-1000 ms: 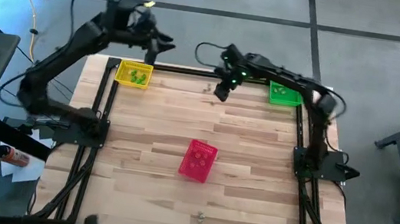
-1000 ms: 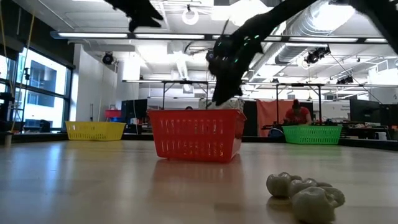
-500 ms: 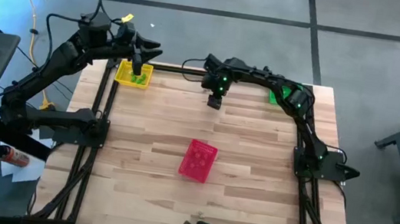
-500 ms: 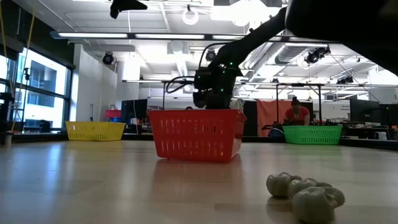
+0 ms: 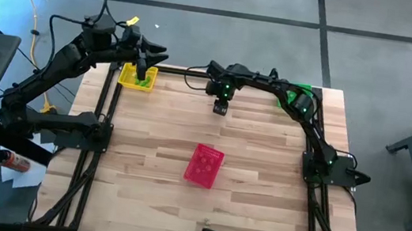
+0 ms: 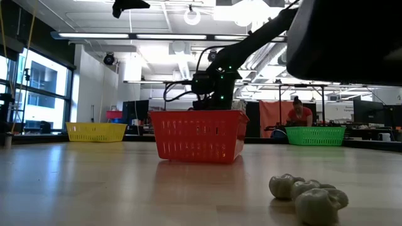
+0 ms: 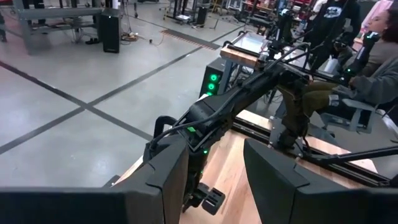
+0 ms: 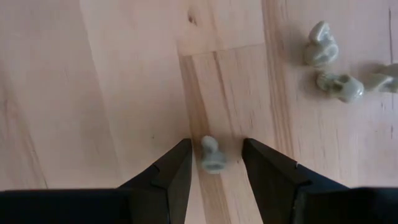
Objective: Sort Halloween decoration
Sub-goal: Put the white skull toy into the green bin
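Note:
My right gripper (image 8: 216, 148) points down at the wood near the table's far edge (image 5: 221, 106), open, one finger on either side of a small pale Halloween decoration (image 8: 212, 157) that lies on the table; I see a gap on both sides. Three more pale trinkets (image 8: 341, 86) lie beside it. My left gripper (image 5: 143, 67) hangs open above the yellow basket (image 5: 136, 78), which holds green pieces, and has nothing between its fingers (image 7: 168, 177). A pink-red basket (image 5: 203, 165) stands mid-table.
A green basket (image 5: 298, 94) sits at the far right corner, partly under my right arm. A clump of pale trinkets (image 6: 308, 196) lies near the table's near edge. Black frame rails (image 5: 99, 141) run along both table sides. Bare wood lies around the red basket (image 6: 198, 135).
My right gripper has gone down, tipping until it points down at the table, and now stands low behind the red basket. My left gripper has drawn back from beyond the far edge to above the yellow basket, then kept still.

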Motion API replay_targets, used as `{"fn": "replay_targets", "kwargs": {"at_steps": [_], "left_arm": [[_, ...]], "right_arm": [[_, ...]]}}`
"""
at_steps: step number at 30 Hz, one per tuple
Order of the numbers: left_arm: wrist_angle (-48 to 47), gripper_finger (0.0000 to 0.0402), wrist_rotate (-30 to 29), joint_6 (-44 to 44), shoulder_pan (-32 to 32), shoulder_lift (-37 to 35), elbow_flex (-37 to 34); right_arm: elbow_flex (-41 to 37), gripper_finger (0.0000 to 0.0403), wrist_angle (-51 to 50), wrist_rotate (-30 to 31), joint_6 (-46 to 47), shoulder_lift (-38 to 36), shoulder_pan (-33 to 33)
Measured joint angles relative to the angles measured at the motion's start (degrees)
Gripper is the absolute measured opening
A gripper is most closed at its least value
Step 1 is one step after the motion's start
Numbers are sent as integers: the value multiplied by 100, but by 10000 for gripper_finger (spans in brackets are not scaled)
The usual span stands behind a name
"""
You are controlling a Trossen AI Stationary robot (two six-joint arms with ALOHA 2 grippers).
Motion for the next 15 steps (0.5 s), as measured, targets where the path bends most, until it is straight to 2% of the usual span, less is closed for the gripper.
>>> {"fn": "replay_targets", "kwargs": {"at_steps": [5, 13, 15], "left_arm": [[0, 147, 0, 0, 0, 0, 0], [-23, 147, -2, -140, 0, -46, 0], [-28, 147, -2, -140, 0, -44, 0]], "right_arm": [[0, 133, 0, 133, -2, 3, 12], [0, 63, -38, 268, 192, 8, 16], [0, 56, -87, 261, 189, 8, 10]]}}
